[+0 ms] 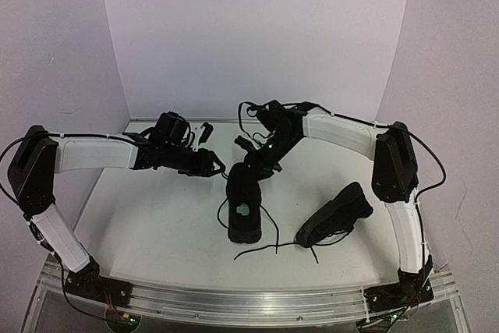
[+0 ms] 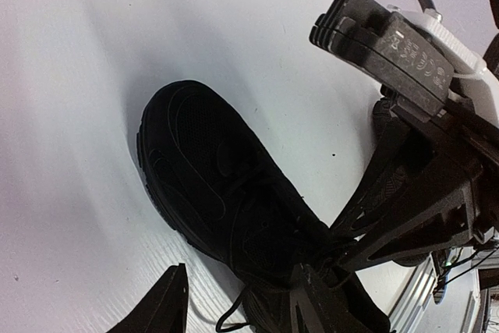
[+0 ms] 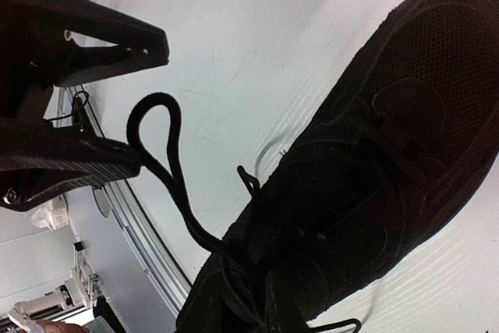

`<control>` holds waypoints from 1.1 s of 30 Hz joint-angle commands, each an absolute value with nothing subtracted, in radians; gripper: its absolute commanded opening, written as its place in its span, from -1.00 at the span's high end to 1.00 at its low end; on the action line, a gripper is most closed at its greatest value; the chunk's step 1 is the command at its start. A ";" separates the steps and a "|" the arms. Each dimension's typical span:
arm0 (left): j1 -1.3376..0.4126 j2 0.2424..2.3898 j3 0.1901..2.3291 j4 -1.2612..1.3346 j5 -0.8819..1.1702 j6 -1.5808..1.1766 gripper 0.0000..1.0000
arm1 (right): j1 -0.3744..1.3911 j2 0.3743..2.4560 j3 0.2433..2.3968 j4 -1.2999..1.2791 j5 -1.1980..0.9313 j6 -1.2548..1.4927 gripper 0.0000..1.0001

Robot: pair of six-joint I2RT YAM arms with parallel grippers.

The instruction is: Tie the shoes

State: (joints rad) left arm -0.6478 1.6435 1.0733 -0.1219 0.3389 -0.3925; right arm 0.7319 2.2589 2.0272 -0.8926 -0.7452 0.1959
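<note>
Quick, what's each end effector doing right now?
Left end effector: open, holding nothing.
Right end effector: open, down at the shoe's laces.

There are two black shoes, the middle shoe [image 1: 243, 208] and the side shoe [image 1: 337, 213]. There are two robot arms, the left arm [image 1: 90, 154] and the right arm [image 1: 343, 134]. There are two grippers, the left gripper [image 1: 215, 166] and the right gripper [image 1: 253, 160]. There is one table [image 1: 156, 224].

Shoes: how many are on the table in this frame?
2. One shoe stands upright mid-table, its insole label showing; the other shoe lies further right, apparently tipped on its side. None seems hidden.
</note>
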 commanded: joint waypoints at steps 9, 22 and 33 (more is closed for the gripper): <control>-0.629 1.672 1.130 -0.110 0.359 -0.379 0.47 | 0.737 2.241 2.061 -0.918 -0.729 0.171 1.00; -0.620 1.685 1.131 -0.137 0.347 -0.370 1.00 | 0.713 2.142 1.950 -0.865 -0.660 0.223 1.00; -0.614 1.632 1.090 -0.090 0.390 -0.353 0.28 | 0.694 2.091 1.851 -0.746 -0.693 0.310 1.00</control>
